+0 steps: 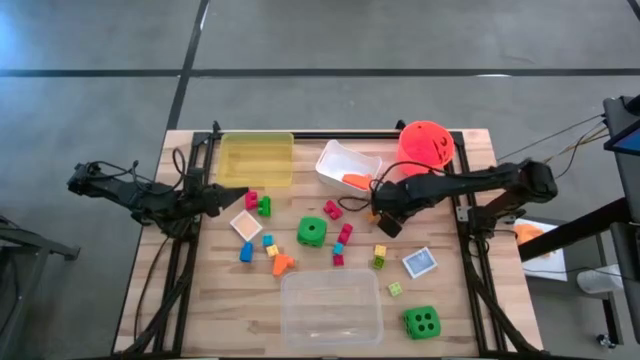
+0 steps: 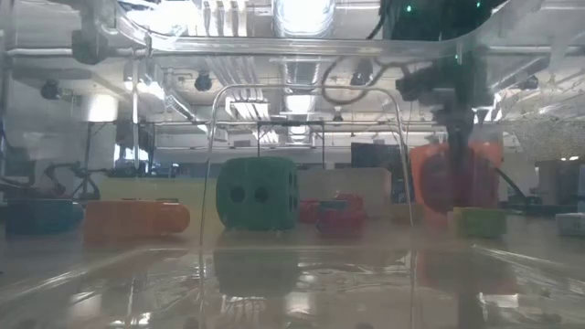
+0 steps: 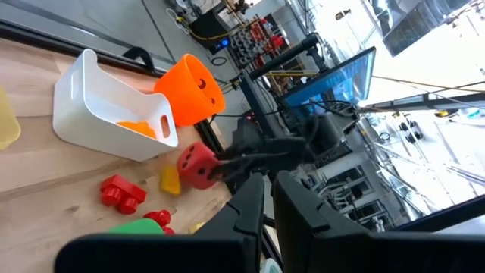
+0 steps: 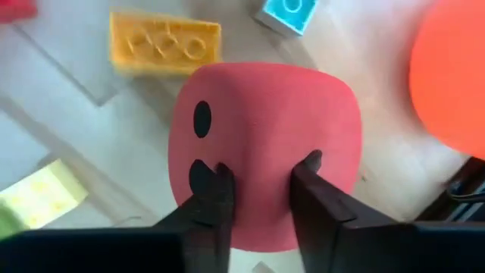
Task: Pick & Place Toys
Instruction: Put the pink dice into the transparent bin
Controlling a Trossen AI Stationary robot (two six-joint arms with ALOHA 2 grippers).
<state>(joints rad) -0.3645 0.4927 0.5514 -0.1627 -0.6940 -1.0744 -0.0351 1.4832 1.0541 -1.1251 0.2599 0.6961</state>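
Note:
My right gripper (image 1: 380, 210) is over the table's middle right, in front of the white tub (image 1: 345, 165), and is shut on a pink dotted die (image 4: 265, 144), which also shows in the left wrist view (image 3: 198, 165). My left gripper (image 1: 235, 197) hangs shut and empty at the left, by the yellow tub (image 1: 257, 158). Small bright blocks (image 1: 340, 240) lie scattered on the wood. One green die (image 1: 311, 232) rests mid-table and another (image 1: 421, 321) at the near right. A blue tile (image 1: 419, 263) and a beige tile (image 1: 246, 224) lie flat. My right gripper pinches the pink die between its two fingers (image 4: 220, 197), which come from above and point down. The die's upper part (image 4: 261, 205) sits between the fingertips, and its body spreads wider than the gap below them. In the left wrist view it seems lifted clear of the table.
An orange bucket (image 1: 425, 143) stands at the far right, close behind my right arm. A clear tub (image 1: 330, 305) stands at the near edge. A yellow block (image 4: 163, 42) and a blue block (image 4: 288, 11) lie under the held die.

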